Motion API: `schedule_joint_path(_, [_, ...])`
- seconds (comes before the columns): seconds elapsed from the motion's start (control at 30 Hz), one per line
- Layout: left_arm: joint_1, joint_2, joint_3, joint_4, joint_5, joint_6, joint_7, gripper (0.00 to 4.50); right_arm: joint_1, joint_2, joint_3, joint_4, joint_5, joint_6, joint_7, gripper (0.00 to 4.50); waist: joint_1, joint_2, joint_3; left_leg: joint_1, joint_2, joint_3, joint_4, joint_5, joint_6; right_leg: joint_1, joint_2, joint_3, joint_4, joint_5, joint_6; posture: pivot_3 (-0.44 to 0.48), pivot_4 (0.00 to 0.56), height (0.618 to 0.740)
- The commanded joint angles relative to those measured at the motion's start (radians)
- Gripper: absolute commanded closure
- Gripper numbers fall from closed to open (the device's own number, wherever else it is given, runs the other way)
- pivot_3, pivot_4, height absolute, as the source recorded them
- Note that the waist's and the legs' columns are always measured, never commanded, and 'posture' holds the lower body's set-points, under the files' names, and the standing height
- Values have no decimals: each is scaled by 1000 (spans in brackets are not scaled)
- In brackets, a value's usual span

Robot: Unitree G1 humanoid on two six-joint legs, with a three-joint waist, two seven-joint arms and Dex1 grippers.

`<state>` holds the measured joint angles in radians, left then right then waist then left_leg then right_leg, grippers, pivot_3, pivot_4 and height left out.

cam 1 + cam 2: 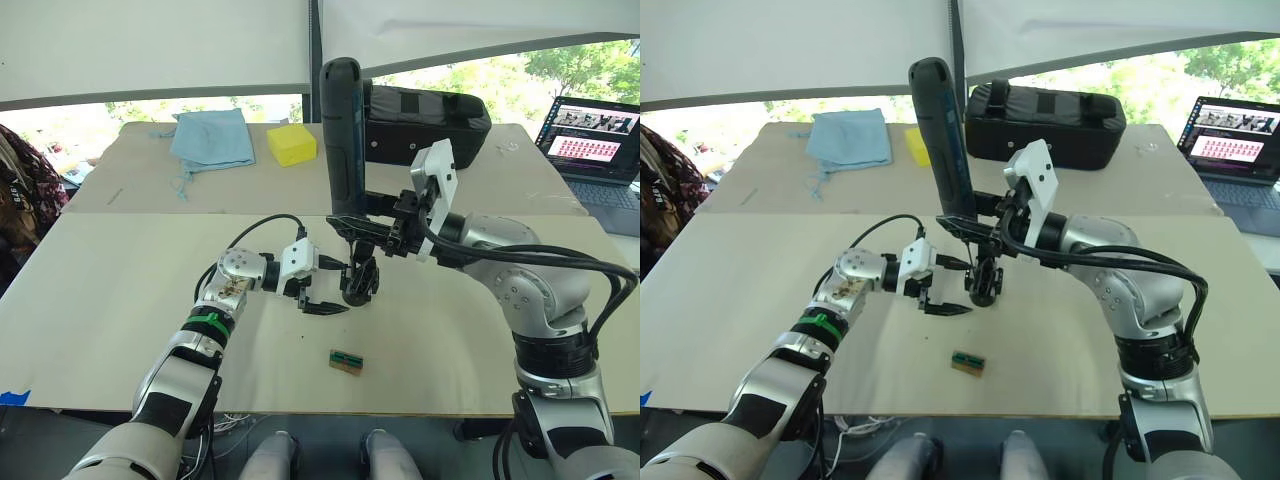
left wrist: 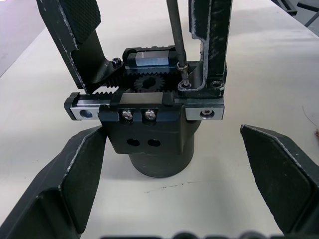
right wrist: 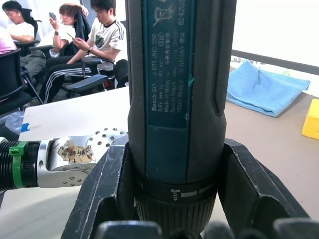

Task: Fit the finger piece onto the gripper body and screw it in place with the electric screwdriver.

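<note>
The task looks to be in its screwing stage. The small chunky black gripper body (image 2: 149, 134), a toothed-rack mechanism on a round dark base, stands upright on the pale beige counter (image 1: 120, 300) near its middle. In the left wrist view the flat black plastic finger piece (image 2: 212, 45) already stands seated on the body's rail at one end, with a matching ridged finger on the other end, so the fitting seems done. The right tool (image 3: 174, 199) is clamped around the thick dark grey-black cylindrical electric screwdriver (image 1: 343, 130), holding it nearly upright above the body, and the thin metal bit (image 2: 175, 35) comes down to a small screw head at the foot of the finger piece. Whether that screw is already driven home cannot be told; it appears to sit a little proud, so I judge the tightening is under way or about to start. The left tool (image 1: 322, 290) hovers just beside the body with its fingers spread wide on either side of the base, gripping nothing. A small green and tan block (image 1: 346, 362) lies on the counter nearer the robot, apart from the work. What remains, by my reading, is finishing the screw and lifting the driver away.
</note>
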<state>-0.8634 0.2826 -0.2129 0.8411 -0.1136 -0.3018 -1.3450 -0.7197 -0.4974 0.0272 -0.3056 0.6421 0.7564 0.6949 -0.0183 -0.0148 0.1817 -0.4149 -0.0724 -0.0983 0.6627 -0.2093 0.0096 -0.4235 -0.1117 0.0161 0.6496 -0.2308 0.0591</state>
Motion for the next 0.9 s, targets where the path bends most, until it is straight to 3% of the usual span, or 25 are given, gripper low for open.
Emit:
schedule_joint_path(0.03, [2,1,5,-28,6,-18,-2,0,-4,9,-32,-47,8,-34,-7,2585,0,0,0,0,0,0,0,0,0,0,0,0,0,0,0,0,150,740])
schedule_joint_path(0.57, [-1,5,9,-11,17,-15,0,0,13,6,-26,-51,-7,-47,2,2585,0,0,0,0,0,0,0,0,0,0,0,0,0,0,0,0,150,740])
schedule_joint_path(0.9, [-48,-50,4,102,70,-41,91,0,38,-13,-24,-51,-43,-95,40,2585,2,0,0,0,-1,0,1,0,0,1,0,0,0,0,0,0,150,740])
